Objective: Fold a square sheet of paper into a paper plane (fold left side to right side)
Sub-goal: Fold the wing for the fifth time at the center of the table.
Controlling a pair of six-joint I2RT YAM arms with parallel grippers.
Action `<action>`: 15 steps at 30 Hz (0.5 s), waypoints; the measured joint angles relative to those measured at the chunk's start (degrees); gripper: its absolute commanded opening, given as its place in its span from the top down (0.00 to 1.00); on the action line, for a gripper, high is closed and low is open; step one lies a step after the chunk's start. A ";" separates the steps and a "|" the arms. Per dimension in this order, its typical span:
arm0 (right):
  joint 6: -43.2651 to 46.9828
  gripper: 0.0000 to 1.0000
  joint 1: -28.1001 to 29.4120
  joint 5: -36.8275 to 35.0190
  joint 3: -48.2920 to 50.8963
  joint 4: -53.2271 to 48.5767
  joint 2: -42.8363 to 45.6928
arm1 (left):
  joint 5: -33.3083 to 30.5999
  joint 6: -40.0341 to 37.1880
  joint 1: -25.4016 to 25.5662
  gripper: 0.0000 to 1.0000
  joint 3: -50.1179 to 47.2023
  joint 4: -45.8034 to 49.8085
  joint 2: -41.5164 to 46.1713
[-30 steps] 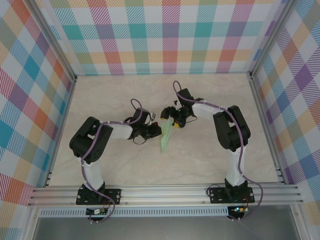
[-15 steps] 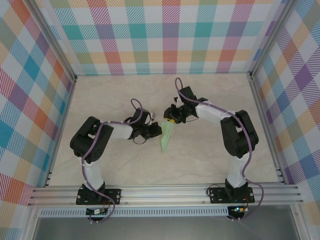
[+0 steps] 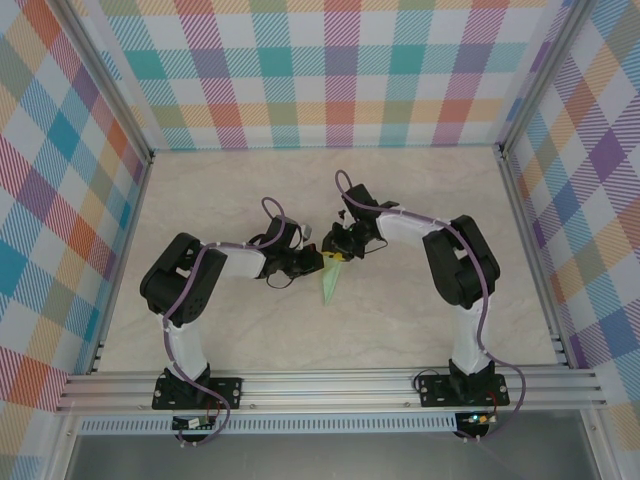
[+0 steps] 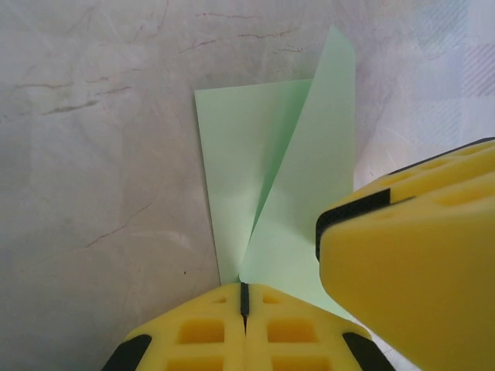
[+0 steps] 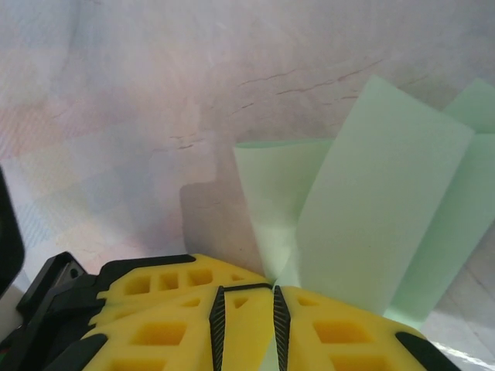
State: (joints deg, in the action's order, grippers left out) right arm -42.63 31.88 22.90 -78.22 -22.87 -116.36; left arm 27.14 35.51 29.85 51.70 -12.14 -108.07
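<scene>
Nearest the bases, the plane [image 3: 329, 283] is seen lying on the table [image 3: 420, 320] as a narrow dart, its point turned toward the bases and its wide end away. Its place has not been altered over the last second. At its left edge, the left gripper [image 3: 313, 263] is held with its fingers [image 4: 201, 332] pressed fully together. The paper's fold runs into their seam, so the plane is judged to be clamped there. Just beyond, the right gripper [image 3: 340, 244] has been brought down and inward from slightly farther off, and is now set at the wide end, close to the left one. Its fingers [image 5: 332, 332] are drawn nearly together with a slim gap; whether paper is pinched there cannot be told. A flap is seen standing up from the flat layer. A late fold is judged to be under way, with one side anchored.
</scene>
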 measured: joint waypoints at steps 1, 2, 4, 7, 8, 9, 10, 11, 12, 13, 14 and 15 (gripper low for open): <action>0.02 0.74 0.00 -0.37 -0.02 -0.52 -0.09 | 0.00 0.00 0.02 1.00 0.00 0.00 0.00; 0.04 0.74 0.00 -0.68 -0.02 -0.94 -0.11 | 0.02 0.00 0.02 1.00 0.00 0.00 -0.04; 0.22 0.74 0.00 -1.33 -0.11 -1.95 -0.11 | 0.26 0.00 0.02 1.00 0.31 0.13 -0.22; 0.26 0.75 0.00 -1.95 -0.33 -2.75 -0.13 | 0.52 -0.24 0.07 1.00 0.79 0.28 -0.59; 0.26 0.76 0.00 -2.16 -0.35 -2.82 -0.13 | 0.66 -0.28 0.07 1.00 0.87 0.46 -0.63; 0.33 0.77 0.00 -2.34 -0.35 -2.91 -0.13 | 0.63 -0.39 0.07 1.00 0.94 0.57 -0.63; 0.39 0.78 0.00 -2.54 -0.35 -2.97 -0.13 | 0.66 -0.42 0.07 1.00 0.98 0.66 -0.63; 0.42 0.78 0.00 -2.60 -0.35 -2.97 -0.13 | 0.66 -0.42 0.07 1.00 0.98 0.66 -0.63; 0.42 0.79 0.00 -2.78 -0.35 -2.99 -0.13 | 0.63 -0.42 0.07 1.00 0.98 0.68 -0.63; 0.44 0.80 0.00 -2.86 -0.35 -2.99 -0.13 | 0.63 -0.42 0.07 1.00 1.01 0.70 -0.63; 0.44 0.81 0.00 -2.99 -0.35 -2.99 -0.13 | 0.63 -0.42 0.07 1.00 1.01 0.72 -0.63; 0.44 0.82 0.02 -3.08 -0.35 -3.04 -0.13 | 0.63 -0.42 0.07 1.00 1.01 0.79 -0.63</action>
State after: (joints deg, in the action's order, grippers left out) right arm -42.19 31.90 19.81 -78.56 -25.91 -116.49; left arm 27.77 35.09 29.91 52.71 -11.35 -108.71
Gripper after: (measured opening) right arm 0.195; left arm 0.042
